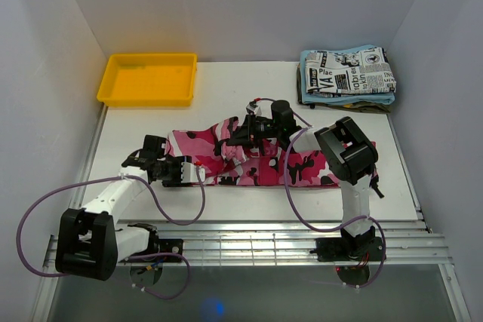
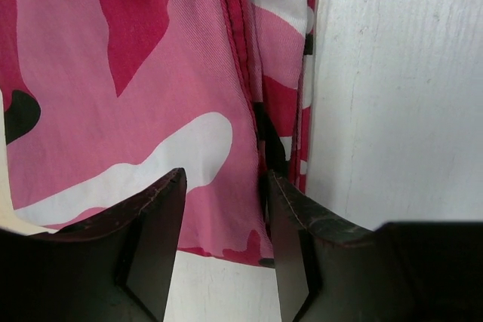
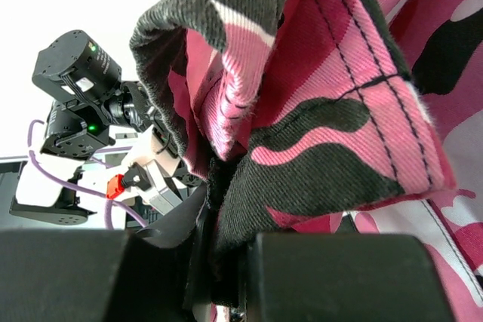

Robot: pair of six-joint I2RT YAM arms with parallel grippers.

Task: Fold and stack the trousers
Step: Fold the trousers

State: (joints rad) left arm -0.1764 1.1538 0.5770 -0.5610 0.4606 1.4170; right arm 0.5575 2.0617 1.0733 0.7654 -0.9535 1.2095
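Trousers (image 1: 241, 173) mid-table; yellow tray (image 1: 147, 97) far left, folded stack (image 1: 347, 72) far right.

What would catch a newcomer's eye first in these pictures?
The pink camouflage trousers sprawled across the middle of the table stand out, a bunched fold pinched in the right gripper. The left gripper sits open over their left end. A yellow tray and a stack of folded clothes sit at the far left and far right.

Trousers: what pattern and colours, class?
The trousers are pink, magenta, white and black camouflage; best in right wrist view.
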